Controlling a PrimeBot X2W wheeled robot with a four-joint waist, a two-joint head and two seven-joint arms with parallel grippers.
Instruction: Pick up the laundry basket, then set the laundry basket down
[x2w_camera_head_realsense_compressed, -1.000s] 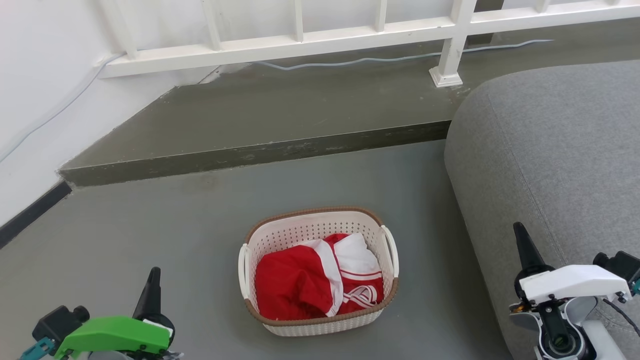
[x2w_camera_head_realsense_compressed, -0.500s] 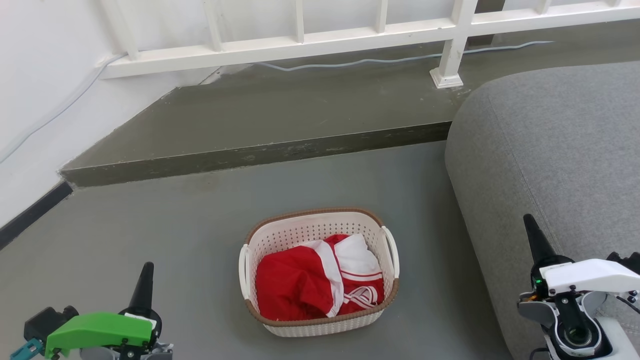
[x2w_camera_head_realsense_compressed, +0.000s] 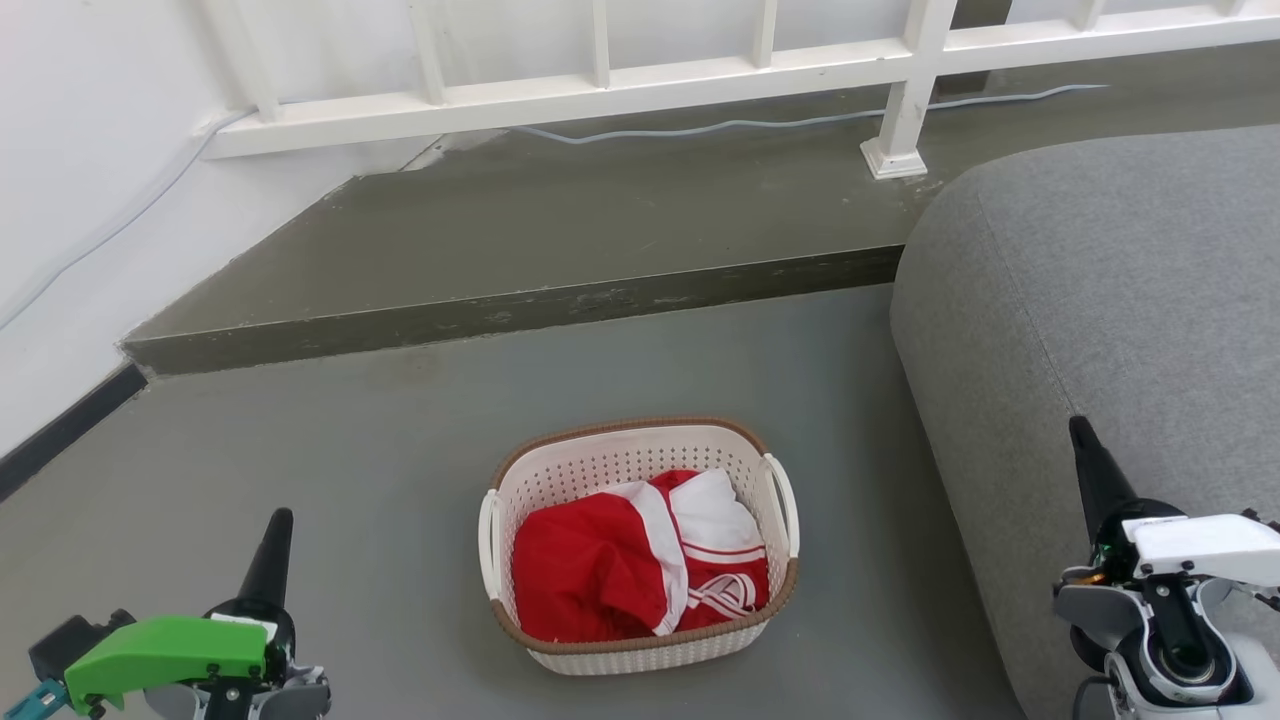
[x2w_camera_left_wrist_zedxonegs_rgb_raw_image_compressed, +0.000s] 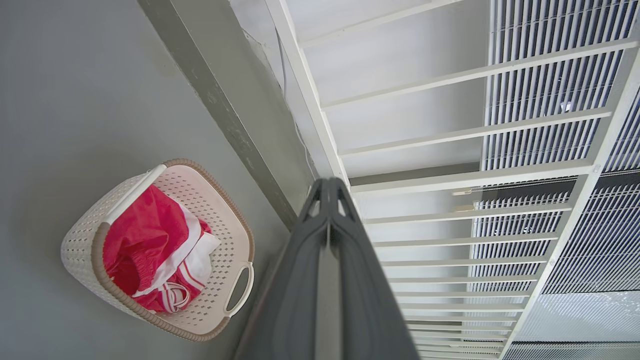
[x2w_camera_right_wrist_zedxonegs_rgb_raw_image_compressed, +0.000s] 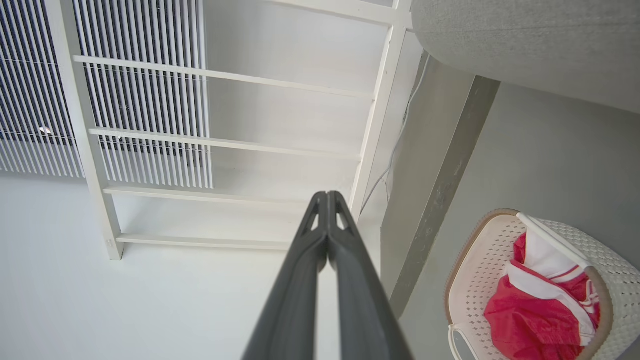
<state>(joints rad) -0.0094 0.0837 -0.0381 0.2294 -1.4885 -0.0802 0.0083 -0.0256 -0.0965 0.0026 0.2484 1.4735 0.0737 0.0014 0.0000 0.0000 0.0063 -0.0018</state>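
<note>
The laundry basket (x2w_camera_head_realsense_compressed: 625, 458) sits flat on the gray floor (x2w_camera_head_realsense_compressed: 350, 470). It is cream-white with lots of little holes and has a brown rim (x2w_camera_head_realsense_compressed: 640, 642). Red and white clothes (x2w_camera_head_realsense_compressed: 590, 570) lie bunched up inside it. Its left handle (x2w_camera_head_realsense_compressed: 487, 545) and its right handle (x2w_camera_head_realsense_compressed: 783, 505) are white loops, and nothing is touching them.

The left hand (x2w_camera_head_realsense_compressed: 277, 522) hangs to the left of the basket, well apart from it and closer to the robot. Its two dark fingers (x2w_camera_left_wrist_zedxonegs_rgb_raw_image_compressed: 310, 260) are pressed together with nothing between them. You can see the tips meet in the left wrist view.

The right hand (x2w_camera_head_realsense_compressed: 1082, 432) hangs to the right of the basket, also well apart from it. Its fingers (x2w_camera_right_wrist_zedxonegs_rgb_raw_image_compressed: 300, 270) are pressed together too, and they hold nothing.

A big gray sofa (x2w_camera_head_realsense_compressed: 1100, 280) stands to the right of the basket, near it but not touching. Past the basket there is a low step (x2w_camera_head_realsense_compressed: 500, 310). A white railing (x2w_camera_head_realsense_compressed: 600, 90) stands farther back on the step. A thin pale cable (x2w_camera_head_realsense_compressed: 750, 122) runs along the step by the railing. A white wall (x2w_camera_head_realsense_compressed: 80, 150) is far off to the basket's left.
</note>
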